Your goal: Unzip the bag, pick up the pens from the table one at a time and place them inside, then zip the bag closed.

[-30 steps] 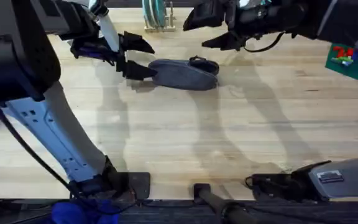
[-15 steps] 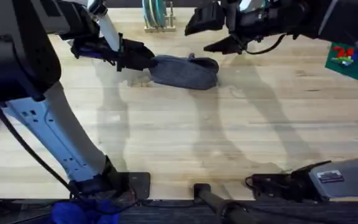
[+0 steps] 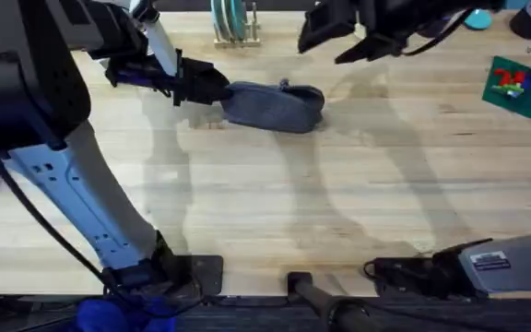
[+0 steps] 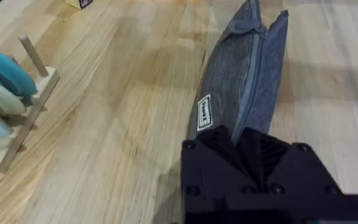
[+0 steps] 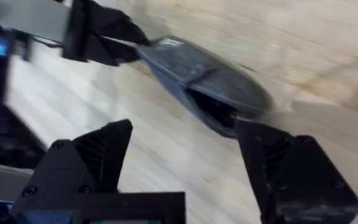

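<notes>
Overhead first: the bag [image 3: 273, 106] is seen as a long oval pouch of blue-grey heathered fabric lying on the table [image 3: 275, 212], a light wood top of joined planks with visible grain. It sits at the far middle of the table. Its left end is clamped by the left gripper [image 3: 216, 89], black fingers closed onto the fabric. The right gripper [image 3: 348, 44] is raised above and to the right of the bag, well apart from it, fingers spread. A small dark zipper pull is made out on the bag's top edge, detail too small to tell. A wooden peg rack [image 3: 231, 26] with teal discs is cut off at the far edge. A green plate with coloured bricks [image 3: 522, 88] lies at the far right.

Left wrist view: the bag [image 4: 244, 74] is shown lengthwise, woven heathered texture clear, zipper parted only beyond the pull, at the far end, so two fabric lips stand apart. A small white label is sewn on the side. The near end is hidden between the closed black fingers [image 4: 225, 144]. The peg rack [image 4: 14, 109] is cut off at the edge, pale wood dowels and teal discs.

Right wrist view: the bag [image 5: 204, 81] is blurred, its mouth gaping dark; contents cannot be told. The right gripper's two fingers [image 5: 98, 155] are seen wide apart, nothing between them. The left gripper [image 5: 114, 40] is seen farther off, pinching the bag's far end.
</notes>
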You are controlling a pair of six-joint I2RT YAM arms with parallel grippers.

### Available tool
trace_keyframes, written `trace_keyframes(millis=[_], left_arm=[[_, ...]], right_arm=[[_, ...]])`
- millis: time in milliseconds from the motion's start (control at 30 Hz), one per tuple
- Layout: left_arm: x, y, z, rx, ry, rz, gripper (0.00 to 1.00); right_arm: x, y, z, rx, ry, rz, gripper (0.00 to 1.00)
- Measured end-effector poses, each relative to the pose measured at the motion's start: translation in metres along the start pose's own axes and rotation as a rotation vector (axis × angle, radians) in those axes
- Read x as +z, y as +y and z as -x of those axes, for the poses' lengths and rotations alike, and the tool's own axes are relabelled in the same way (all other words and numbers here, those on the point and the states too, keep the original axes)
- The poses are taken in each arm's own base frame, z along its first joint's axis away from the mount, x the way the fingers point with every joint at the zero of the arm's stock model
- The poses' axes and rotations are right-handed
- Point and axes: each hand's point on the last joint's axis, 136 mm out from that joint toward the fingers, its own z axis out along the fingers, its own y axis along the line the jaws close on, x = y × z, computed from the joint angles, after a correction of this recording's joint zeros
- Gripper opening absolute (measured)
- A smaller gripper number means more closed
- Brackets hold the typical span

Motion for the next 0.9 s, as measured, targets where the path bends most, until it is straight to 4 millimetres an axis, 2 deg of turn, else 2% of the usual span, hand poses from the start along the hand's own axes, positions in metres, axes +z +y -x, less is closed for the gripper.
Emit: trace_keyframes(millis=[67, 100, 200, 300, 633, 900], left_arm=[[0.000, 0.000, 0.000, -0.001, 0.000, 0.000, 0.044], [0.000, 0.000, 0.000, 0.000, 0.000, 0.000, 0.044], [0.000, 0.000, 0.000, 0.000, 0.000, 0.000, 0.044], [0.000, 0.000, 0.000, 0.000, 0.000, 0.000, 0.044], [0.000, 0.000, 0.000, -0.001, 0.000, 0.000, 0.044], [0.000, 0.000, 0.000, -0.001, 0.000, 0.000, 0.044]], right_arm=[[-0.010, -0.003, -0.001, -0.034, 0.015, -0.058, 0.996], [-0.026, -0.008, 0.003, -0.073, 0.016, -0.143, 0.996], [-0.035, -0.016, 0.000, -0.089, 0.037, -0.224, 0.996], [-0.036, -0.022, -0.009, -0.113, 0.075, -0.292, 0.996], [-0.023, -0.013, -0.009, -0.193, 0.087, -0.347, 0.995], [0.018, -0.011, -0.005, -0.175, 0.131, -0.342, 0.996]])
